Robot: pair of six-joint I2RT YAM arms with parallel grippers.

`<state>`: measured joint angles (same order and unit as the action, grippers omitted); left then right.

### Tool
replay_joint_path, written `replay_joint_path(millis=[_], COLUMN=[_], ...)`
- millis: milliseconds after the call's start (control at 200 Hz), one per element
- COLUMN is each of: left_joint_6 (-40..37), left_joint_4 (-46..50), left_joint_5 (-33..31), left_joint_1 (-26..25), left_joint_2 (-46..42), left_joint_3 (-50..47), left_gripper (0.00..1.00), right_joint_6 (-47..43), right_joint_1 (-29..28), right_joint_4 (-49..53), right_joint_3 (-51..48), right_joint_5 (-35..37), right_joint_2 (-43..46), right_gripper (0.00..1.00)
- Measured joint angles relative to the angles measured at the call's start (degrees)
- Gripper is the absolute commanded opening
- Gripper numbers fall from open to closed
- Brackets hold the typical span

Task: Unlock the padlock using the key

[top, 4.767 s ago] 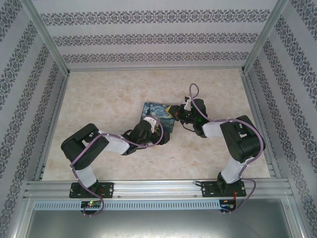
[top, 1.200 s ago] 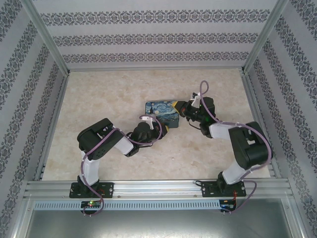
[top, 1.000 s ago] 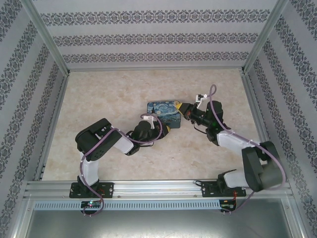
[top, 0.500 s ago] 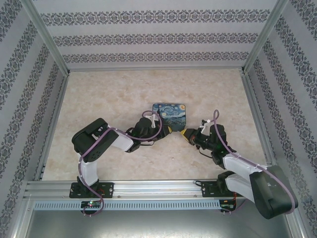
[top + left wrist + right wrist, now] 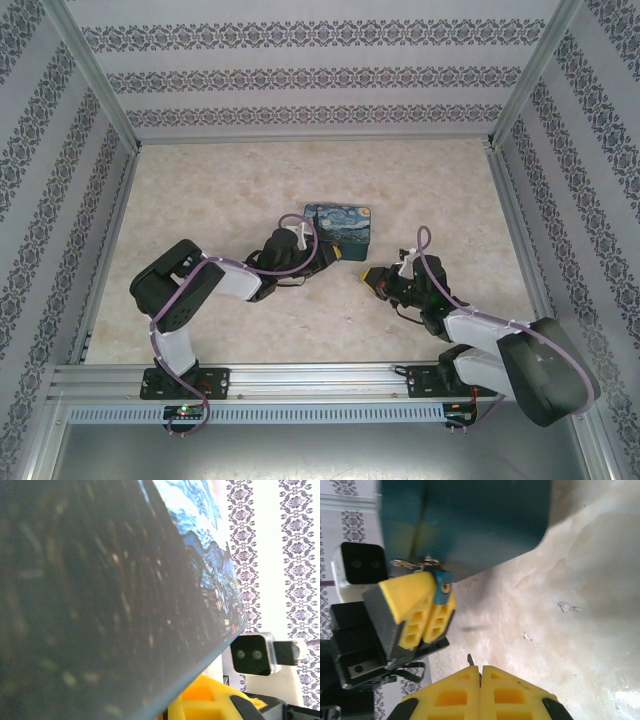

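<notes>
My left claw (image 5: 341,257) grips the padlock (image 5: 441,587) just beside the tin (image 5: 470,520), at ten o'clock from my right claw (image 5: 480,671), which is pinched on the key (image 5: 469,658).

The right gripper (image 5: 372,277) pulled away from the right edge of the tin (image 5: 340,222). It went from the centre-right of the overhead frame down to the lower middle-right and ended apart from the tin. The right arm (image 5: 520,365) folded back with it, and its elbow dropped from the right side into the lower right corner beside the base. The tin slid a little up and to the right and turned from a slanted lie to sit squarer to the frame. The left gripper (image 5: 335,252) moved up and to the right with it, and the left arm's elbow (image 5: 170,290) stayed about in place.
</notes>
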<state>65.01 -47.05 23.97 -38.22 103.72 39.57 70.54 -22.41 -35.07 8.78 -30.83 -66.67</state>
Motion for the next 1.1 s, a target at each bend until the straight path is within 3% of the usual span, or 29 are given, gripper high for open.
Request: replay_joint_path(millis=[380,1104], left_joint_6=[0.04,10.05], left_joint_4=[0.26,-10.84], left_joint_5=[1.31,3.5], left_joint_1=[3.43,3.43], left_joint_2=[-2.6,-1.03], left_joint_3=[-3.1,-5.07], left_gripper=[0.0,0.0], right_joint_6=[0.28,5.86], right_joint_1=[-5.97,-5.99], right_joint_4=[-3.17,-12.37], right_joint_3=[3.43,9.51], right_joint_5=[2.32,5.33], right_joint_2=[-6.05,-16.0], right_gripper=[0.0,0.0])
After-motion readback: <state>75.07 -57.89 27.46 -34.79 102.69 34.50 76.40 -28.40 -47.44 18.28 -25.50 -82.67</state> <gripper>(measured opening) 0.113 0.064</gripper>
